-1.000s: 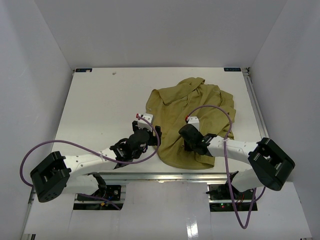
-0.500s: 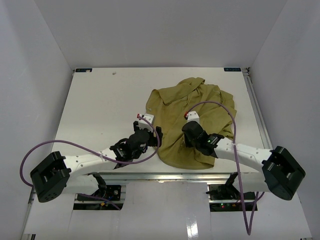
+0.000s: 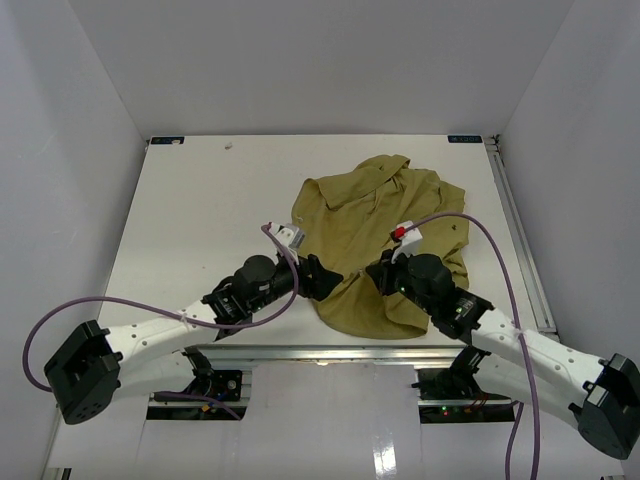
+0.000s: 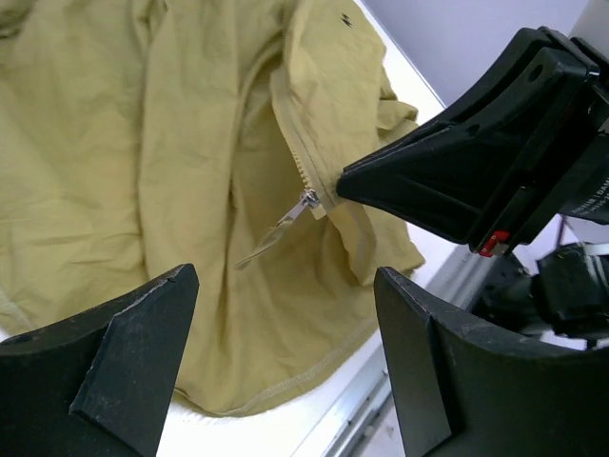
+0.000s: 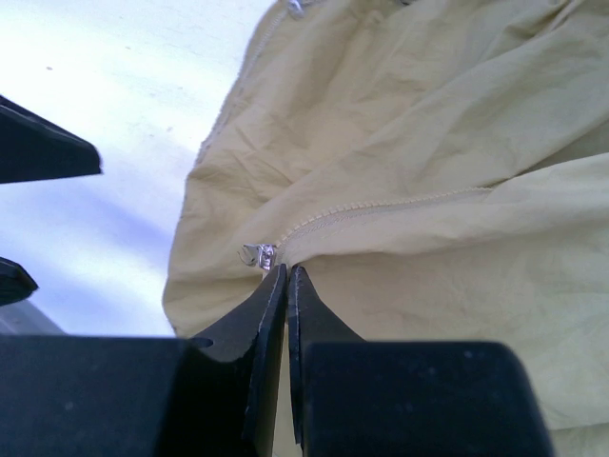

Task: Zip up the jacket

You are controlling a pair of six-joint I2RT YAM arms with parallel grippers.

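My right gripper (image 5: 286, 270) clamps the jacket (image 5: 428, 143) at its zip edge, beside the slider (image 5: 257, 255). Left gripper (image 4: 285, 276) spread, facing it, with open table (image 3: 200, 200) to its left. The pinch itself is hidden.

No word or number can be read for sure. In the left wrist view some tiny white letters (image 4: 592, 198) stand on the black side of the right tool (image 4: 344, 181), far back from its tip, but they are too small and cut off at the edge to make out. Two little dark tags (image 3: 167, 140) sit on the far corners of the worktop (image 3: 200, 200), well beyond both tools, and they are too tiny to read.
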